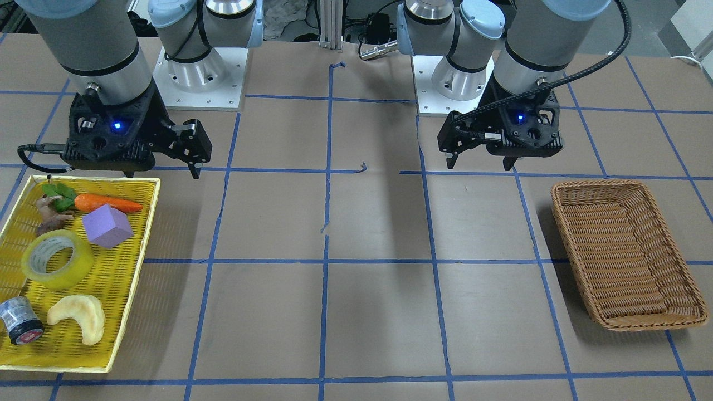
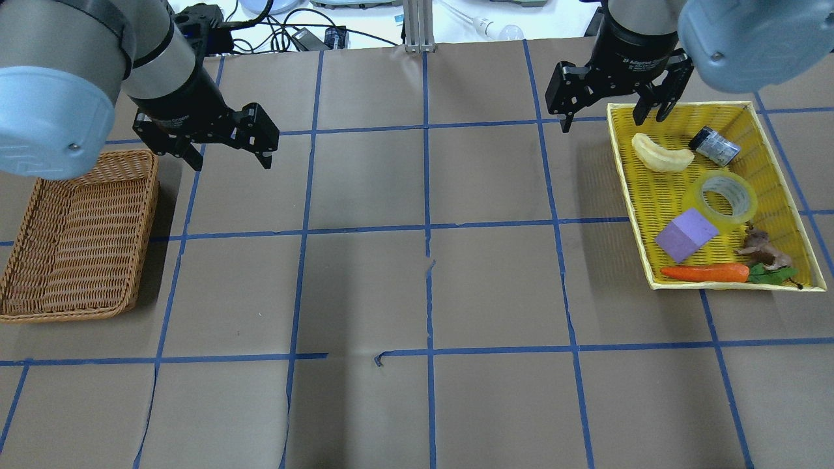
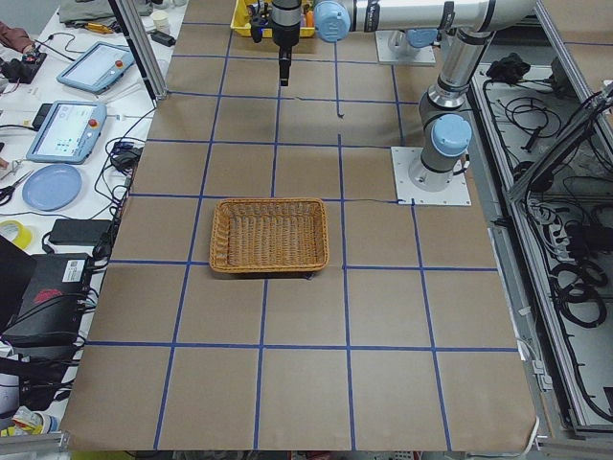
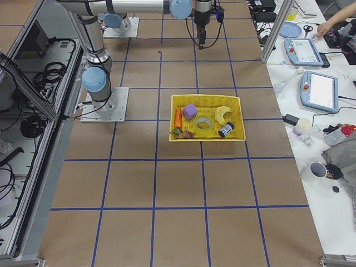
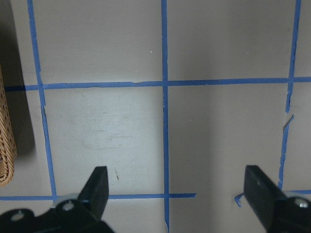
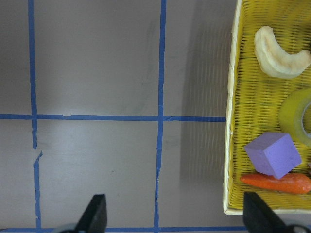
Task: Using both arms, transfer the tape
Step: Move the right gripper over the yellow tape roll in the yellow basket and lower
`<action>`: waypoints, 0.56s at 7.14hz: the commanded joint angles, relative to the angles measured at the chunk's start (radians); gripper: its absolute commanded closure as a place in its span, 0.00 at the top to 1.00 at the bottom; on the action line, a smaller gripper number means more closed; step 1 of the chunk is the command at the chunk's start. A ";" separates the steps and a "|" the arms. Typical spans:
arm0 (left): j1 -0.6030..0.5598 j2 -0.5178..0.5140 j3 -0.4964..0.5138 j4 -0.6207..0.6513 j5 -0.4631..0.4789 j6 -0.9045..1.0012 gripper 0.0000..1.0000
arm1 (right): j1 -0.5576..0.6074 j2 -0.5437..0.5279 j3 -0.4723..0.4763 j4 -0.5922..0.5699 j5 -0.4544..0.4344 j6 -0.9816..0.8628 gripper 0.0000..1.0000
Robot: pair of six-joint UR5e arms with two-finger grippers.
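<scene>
The tape (image 1: 73, 274), a translucent yellow roll with a pale core, lies in the yellow tray (image 1: 137, 272) on my right side. It also shows in the overhead view (image 2: 723, 219) and at the right edge of the right wrist view (image 6: 295, 115). My right gripper (image 1: 163, 174) (image 2: 603, 124) hangs open and empty over bare table beside the tray, apart from the tape. My left gripper (image 1: 479, 165) (image 2: 231, 163) hangs open and empty over bare table beside the wicker basket (image 1: 624, 256).
The tray (image 2: 629, 195) also holds a carrot (image 2: 704, 273), a purple block (image 2: 687, 236), a curved bread piece (image 2: 661, 155), a dark cylinder with a red end (image 1: 19, 320) and a small brown figure (image 2: 759, 246). The wicker basket (image 2: 78, 234) holds nothing.
</scene>
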 commanded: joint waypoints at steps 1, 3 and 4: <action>-0.002 0.000 0.000 0.004 0.001 0.000 1.00 | -0.091 0.034 -0.012 -0.008 0.003 -0.164 1.00; -0.002 -0.001 -0.002 0.004 -0.001 0.000 1.00 | -0.267 0.100 0.004 -0.046 0.005 -0.487 1.00; -0.003 -0.001 -0.002 0.003 -0.001 -0.002 1.00 | -0.349 0.135 0.005 -0.084 0.005 -0.616 1.00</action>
